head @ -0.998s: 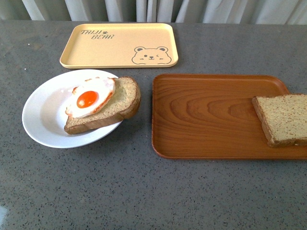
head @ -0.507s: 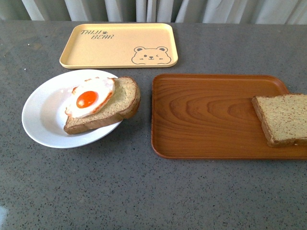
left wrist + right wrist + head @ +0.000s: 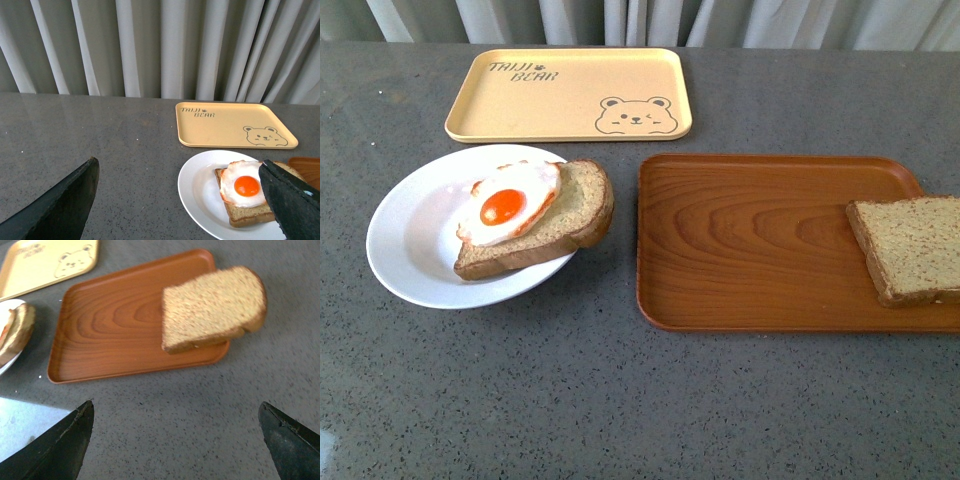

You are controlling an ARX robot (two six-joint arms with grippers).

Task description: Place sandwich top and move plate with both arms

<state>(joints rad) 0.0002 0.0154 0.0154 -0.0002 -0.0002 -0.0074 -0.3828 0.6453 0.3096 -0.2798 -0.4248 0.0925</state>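
1. Both claws are spread wide and empty. The left gripper hovers near the plate, and the right gripper hangs short of the sandwich top.
2. The sandwich top lies on the wood-grain tray, one end jutting past its rim. A pinch there could likely tip it off.
3. The egg slice overhangs the plate's rim, so a careless placing may shove it off.
4. Bare countertop lies in front. The yellow tray sits close behind the plate.

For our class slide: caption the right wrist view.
Open right gripper hovers near the sandwich top overhanging the brown tray.
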